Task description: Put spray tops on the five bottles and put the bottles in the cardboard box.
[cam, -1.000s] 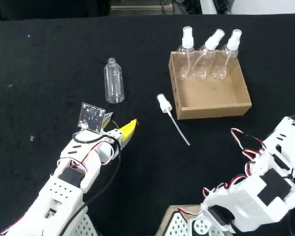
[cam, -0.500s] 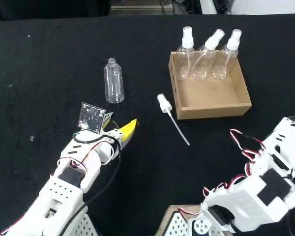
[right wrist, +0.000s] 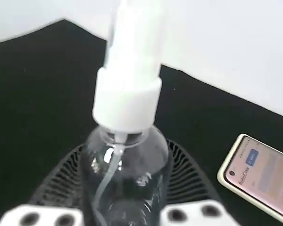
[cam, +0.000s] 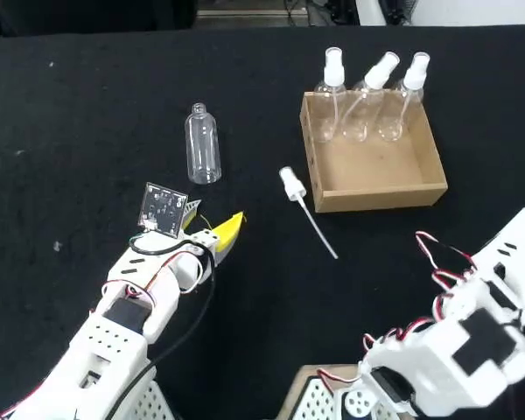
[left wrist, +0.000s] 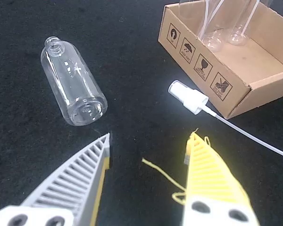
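The left claw (left wrist: pixel 150 141) is hanging spread — the capless bottle (left wrist: pixel 73 89) is lying just ahead of it, on its side, the loose spray top (left wrist: pixel 188 96) beside the cardboard box (left wrist: pixel 226 61). The right claw (right wrist: pixel 129 162) is pinching a capped bottle (right wrist: pixel 127 101).

Five bottles (cam: pixel 203 144) (cam: pixel 328 118) (cam: pixel 356 118) (cam: pixel 389 118) (right wrist: pixel 127 174), five spray tops (cam: pixel 290 184) (cam: pixel 333 66) (cam: pixel 384 68) (cam: pixel 416 70) (right wrist: pixel 128 101), one cardboard box (cam: pixel 381 194), one phone (right wrist: pixel 259 176).

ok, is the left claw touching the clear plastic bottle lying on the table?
Apart. The left wrist view shows bare black table between the open left claw and the clear capless plastic bottle.
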`<move>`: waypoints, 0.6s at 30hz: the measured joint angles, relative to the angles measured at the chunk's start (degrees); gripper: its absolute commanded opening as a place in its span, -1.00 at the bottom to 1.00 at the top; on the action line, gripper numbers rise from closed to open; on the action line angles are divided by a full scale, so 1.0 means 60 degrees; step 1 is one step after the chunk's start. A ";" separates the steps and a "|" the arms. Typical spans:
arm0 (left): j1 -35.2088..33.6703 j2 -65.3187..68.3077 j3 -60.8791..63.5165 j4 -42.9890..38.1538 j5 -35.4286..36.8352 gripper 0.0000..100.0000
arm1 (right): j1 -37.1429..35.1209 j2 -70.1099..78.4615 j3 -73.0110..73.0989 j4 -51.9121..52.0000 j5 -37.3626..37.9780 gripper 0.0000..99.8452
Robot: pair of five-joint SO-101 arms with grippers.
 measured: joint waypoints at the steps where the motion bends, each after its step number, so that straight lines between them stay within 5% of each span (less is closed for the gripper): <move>1: 0.0000 0.0000 0.0000 0.0000 0.0000 -0.50 | 0.0000 -0.0337 0.0190 0.0190 -0.0029 -0.98; 8: 0.0000 0.0000 0.0000 0.0000 0.0000 -0.50 | -0.0601 -0.4088 0.0586 0.3502 -0.0220 -0.98; 18: 0.0000 0.0000 0.0000 0.0000 0.0000 -0.50 | -0.3912 -0.8190 0.0586 0.8176 -0.0308 -0.98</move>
